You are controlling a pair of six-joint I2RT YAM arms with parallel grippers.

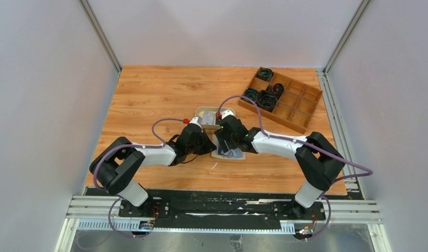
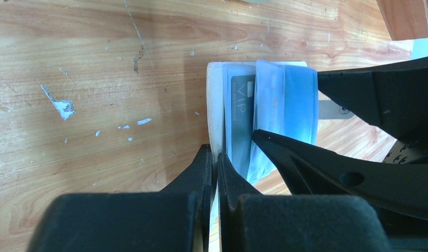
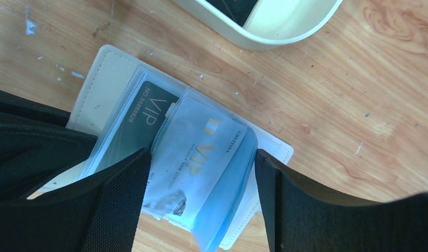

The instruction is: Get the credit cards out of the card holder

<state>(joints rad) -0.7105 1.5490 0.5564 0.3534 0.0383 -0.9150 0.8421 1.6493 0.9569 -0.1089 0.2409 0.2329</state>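
1. Pinching the holder (image 2: 216, 94) by its edge is the left claw (image 2: 214, 157)
2. Holder lies near the dish (image 3: 285, 26)
3. Right claw (image 3: 201, 153), wide apart, sits around the blue card (image 3: 212, 139), whose long side points at the dish

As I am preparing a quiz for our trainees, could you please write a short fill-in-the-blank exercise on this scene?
The left gripper is ____ on the card holder's cream edge.
The right gripper's fingers stand ____, either side of the pale blue card.
That card's large letters read ____.
The wooden tray sits at the table's far ____ corner.
Missing: shut; open; VIP; right.
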